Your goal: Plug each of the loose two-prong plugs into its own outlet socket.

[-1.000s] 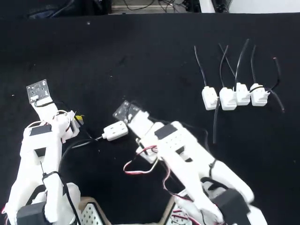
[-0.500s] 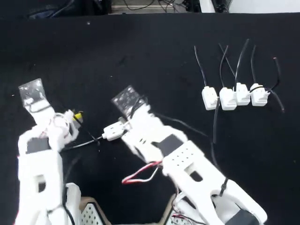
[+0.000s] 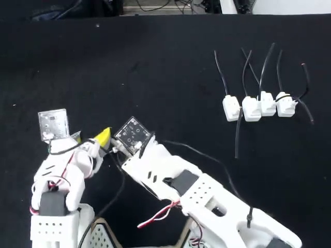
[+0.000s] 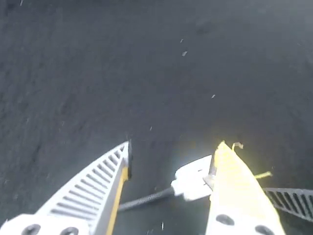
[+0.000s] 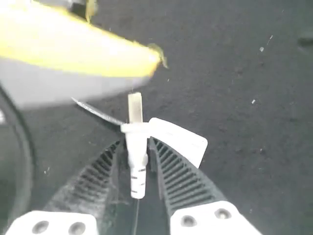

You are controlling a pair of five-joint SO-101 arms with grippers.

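Here the right gripper (image 5: 134, 143) is pinched tight on a white plug (image 5: 133, 132), whose prong points toward the yellow finger (image 5: 73, 41) of the left gripper (image 4: 175, 144). The left gripper's fingers stand spread, with a white outlet socket just beside the yellow one. Well apart, four white corded plugs (image 3: 252, 108) sit in a row on the black table (image 3: 129, 62).

You have a black cloth (image 3: 155, 62) covering the whole table, flecked with pale lint. Beyond its far edge lie dark cables (image 3: 176, 5). A white panel (image 3: 289, 6) stands at far right.
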